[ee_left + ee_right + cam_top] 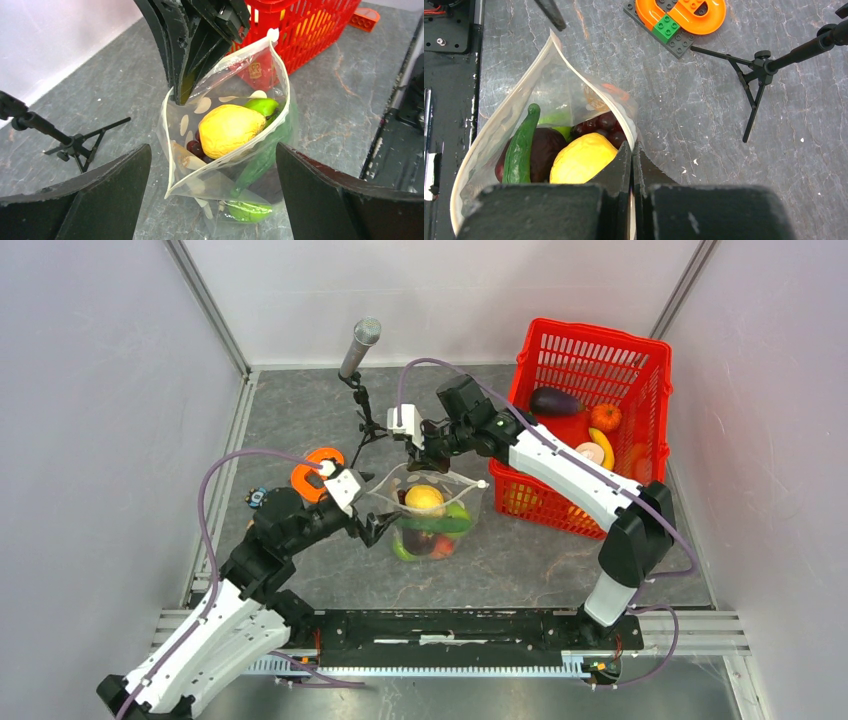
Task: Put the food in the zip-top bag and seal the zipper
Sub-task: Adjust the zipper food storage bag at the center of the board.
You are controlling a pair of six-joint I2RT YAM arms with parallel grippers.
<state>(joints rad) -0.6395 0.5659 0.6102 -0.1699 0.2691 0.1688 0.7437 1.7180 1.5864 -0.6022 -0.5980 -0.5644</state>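
Observation:
The zip-top bag point(432, 512) stands upright at the table's middle with its mouth gaping. Inside it lies the food: a yellow lemon point(230, 129), dark grapes point(195, 148), a green fruit point(261, 106) and a long green vegetable point(521, 147). My right gripper point(631, 147) is shut on the bag's far rim and holds it up. My left gripper point(212, 155) is open, a finger on either side of the bag's left corner, not touching it. The zipper point(250, 142) runs along the parted rim.
A red mesh basket point(590, 350) with more toy food stands at the back right. A microphone on a small tripod point(360, 345) is behind the bag. An orange ring on bricks point(318, 472) lies to the left. A black rail point(450, 625) runs along the near edge.

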